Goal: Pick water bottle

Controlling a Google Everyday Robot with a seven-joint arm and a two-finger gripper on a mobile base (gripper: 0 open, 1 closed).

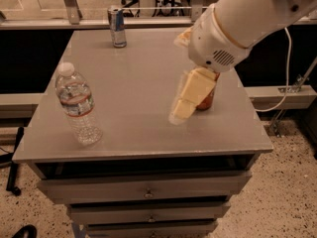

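The arm reaches in from the upper right, wrist angled down-left. The gripper [179,78] hangs above the worktop [133,73], partly hiding the red can [207,99], its fingers [190,95] spread apart and empty. The water bottle [78,105] stands upright well left of that can.

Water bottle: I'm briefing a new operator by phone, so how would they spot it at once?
On the grey cabinet top, go to the near left corner, well left of the gripper hanging over the middle. The water bottle stands there: clear ribbed plastic with a white cap, unlike the red can behind the gripper and the blue-and-silver can at the far edge.
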